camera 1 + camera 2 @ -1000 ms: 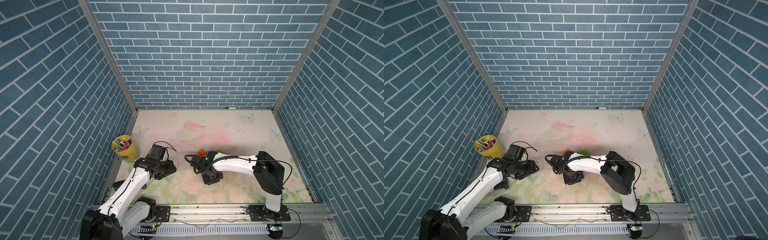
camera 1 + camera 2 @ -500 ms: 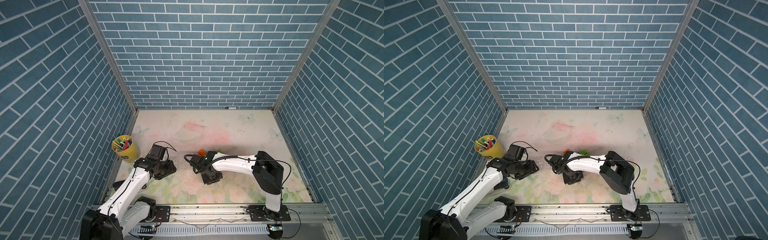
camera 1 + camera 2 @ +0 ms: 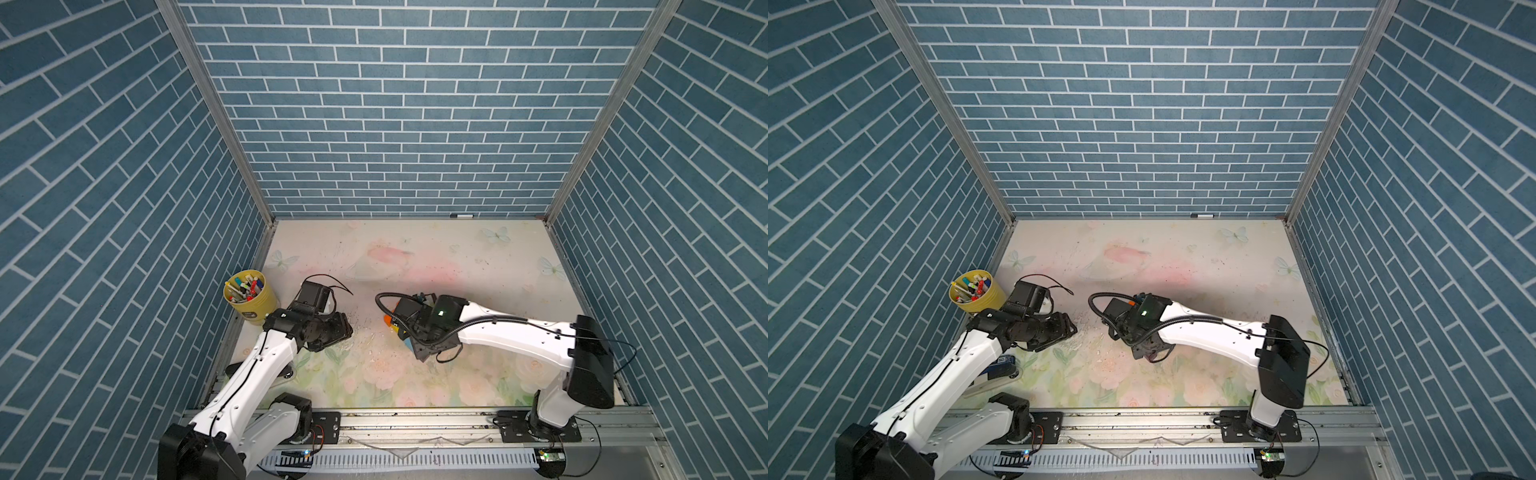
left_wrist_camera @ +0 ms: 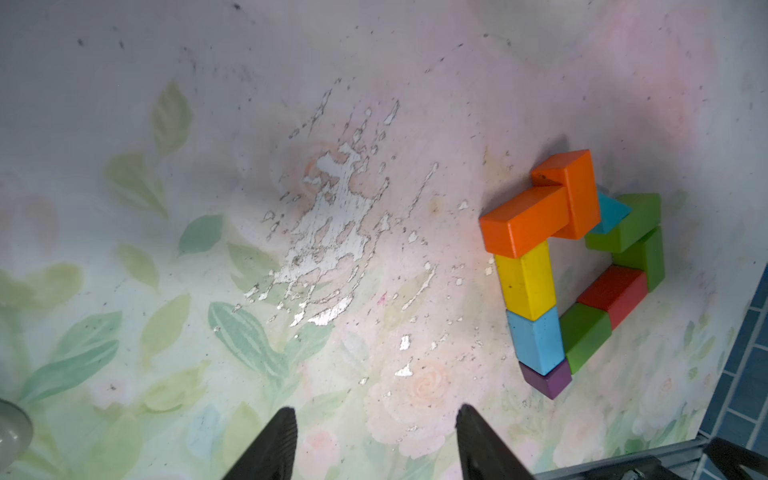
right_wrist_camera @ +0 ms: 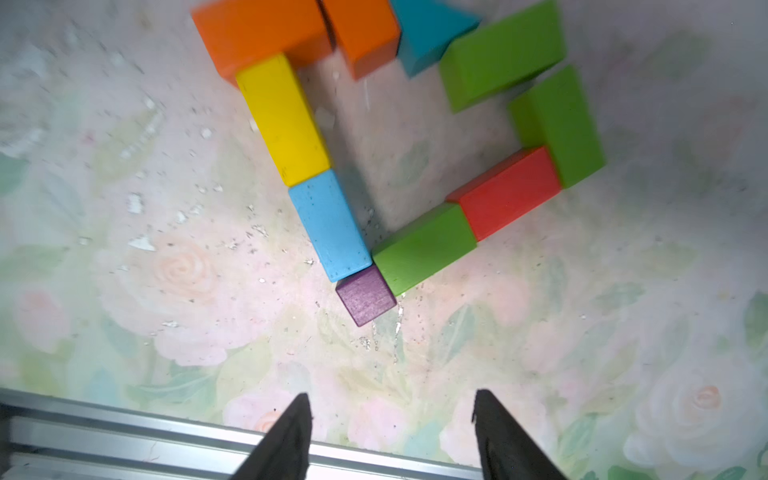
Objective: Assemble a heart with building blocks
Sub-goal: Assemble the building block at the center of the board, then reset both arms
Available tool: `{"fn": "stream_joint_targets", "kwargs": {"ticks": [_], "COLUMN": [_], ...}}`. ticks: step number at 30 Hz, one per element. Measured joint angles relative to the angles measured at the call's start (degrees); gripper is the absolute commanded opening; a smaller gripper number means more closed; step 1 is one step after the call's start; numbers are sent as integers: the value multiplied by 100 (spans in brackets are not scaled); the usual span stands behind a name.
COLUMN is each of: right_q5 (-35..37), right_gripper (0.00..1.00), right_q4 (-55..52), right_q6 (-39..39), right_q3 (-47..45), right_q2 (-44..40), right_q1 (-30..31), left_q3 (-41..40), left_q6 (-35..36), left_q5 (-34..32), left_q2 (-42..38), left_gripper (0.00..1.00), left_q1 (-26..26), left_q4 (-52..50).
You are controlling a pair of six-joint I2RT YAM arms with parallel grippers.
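L fingers (image 4: 270, 451) apart, empty; R fingers (image 5: 287, 442) apart, empty.

Notes on the left arm (image 3: 266, 368): glossy white links, black joint housings, and a black boxy wrist module (image 3: 312, 293). A thin black cable (image 3: 336, 281) looped free off that module, and another was clipped along the white link.

The right arm (image 3: 515, 338) had the same white shell, with a bulky black elbow housing (image 3: 590, 365). A ribbed black conduit (image 3: 384, 309) curled out from the wrist. A small green light (image 3: 440, 312) glowed on the black wrist block.

Each arm sat on a black base plate (image 3: 536, 430) with small silver screws.

The left end effector (image 4: 374, 415) and right end effector (image 5: 390, 399) were alike, each with paired black fingers (image 5: 291, 440) tapering to points, matte and finely textured.
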Motion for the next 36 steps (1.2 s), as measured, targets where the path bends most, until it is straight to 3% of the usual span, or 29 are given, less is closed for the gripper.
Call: {"fn": "stream_joint_targets", "kwargs": {"ticks": [3,9,11,12,15,18,20,24,26,31,36], "right_q5": [479,2031,2728,3189,4520,5184,5101,3246,2900,2970,2094], "right_gripper": [67,65,82,96,98,98,98,99,99,93,96], "right_q4": [90,229,557,780,1235,1552,2402,4129,4546,6673,8485], "right_q6": [2,39,-170,-326,-564,-535,-850,-1495,-1679,-2457,-3298], "right_q3": [-225,-1252,-1598,-1805,-2328,-2599,-3095,-4568,-4846,-5753,-6231], "right_q2": [-824,-2319,-2579,-2643,-2490,-2168,-2273,-3053,-3230,-3053,-2234], "right_q1": [-293,-1788,-1971,-2002,-2181,-3001,-3681,-5534,-6223,-6542,-6675], "left_q3": [380,1513,1803,1908,1941,1602,1266,219,-166,-846,-1165], "left_q6": [157,734,966,1123,1576,2098,2299,2391,2420,2706,2966], "left_q5": [-26,-518,-844,-1071,-1937,-2660,-2887,-2935,-2909,-2800,-2465], "left_q2": [157,358,361,369,487,925,1366,1784,1749,1626,1893], "left_gripper": [67,70,71,74,95,100,100,100,100,100,100], "left_q1": [0,0,0,0,0,63,240,1047,1412,1585,1587], "left_q4": [-87,-85,74,210,743,1572,2111,3049,3425,4645,5720]}}
